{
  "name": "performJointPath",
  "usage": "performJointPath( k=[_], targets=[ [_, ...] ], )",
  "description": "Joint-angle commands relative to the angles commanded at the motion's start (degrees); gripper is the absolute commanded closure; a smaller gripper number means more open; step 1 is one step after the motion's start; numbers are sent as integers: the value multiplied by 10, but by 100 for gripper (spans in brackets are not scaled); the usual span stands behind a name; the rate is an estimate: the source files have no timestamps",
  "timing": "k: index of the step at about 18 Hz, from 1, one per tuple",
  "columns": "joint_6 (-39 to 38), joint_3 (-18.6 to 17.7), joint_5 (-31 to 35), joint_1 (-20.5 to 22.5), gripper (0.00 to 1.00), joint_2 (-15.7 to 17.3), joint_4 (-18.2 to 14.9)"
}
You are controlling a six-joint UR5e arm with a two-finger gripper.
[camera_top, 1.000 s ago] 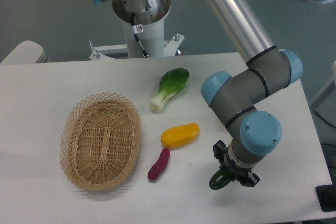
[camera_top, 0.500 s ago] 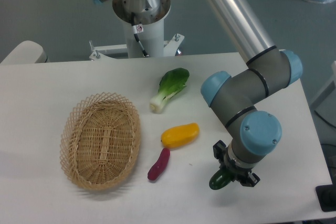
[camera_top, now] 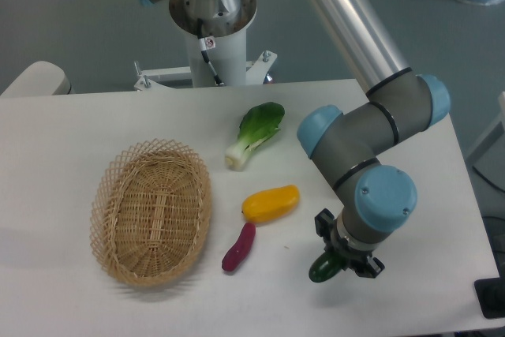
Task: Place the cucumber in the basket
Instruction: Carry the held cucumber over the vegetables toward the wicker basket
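Observation:
The dark green cucumber [camera_top: 321, 271] shows only by its lower left end, poking out from under the arm's wrist near the table's front right. My gripper [camera_top: 344, 256] sits right over it, its black fingers closed around the cucumber's far part, which the wrist hides. The tan wicker basket [camera_top: 106, 195] lies at the left of the table, empty, well apart from the gripper.
Between basket and gripper lie a small purple vegetable [camera_top: 238, 247] and a yellow one [camera_top: 271, 203]. A green-and-white bok choy [camera_top: 254, 133] lies further back. The table's front edge runs just below the gripper, and the arm's base post [camera_top: 211, 29] stands behind the table.
The gripper, with the cucumber in it, has shifted slightly left and away from the front edge. The other vegetables and the basket have not moved.

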Motion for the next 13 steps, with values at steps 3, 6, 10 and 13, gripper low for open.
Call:
performJointPath(
  k=[3, 6, 10, 13],
  targets=[
    [1, -34, -1, -14, 73, 33, -1],
    [0, -76, -3, -33, 73, 76, -4],
    [-16, -138, -12, -48, 73, 120, -3],
    [-30, -169, -26, -76, 73, 146, -2]
  ],
)
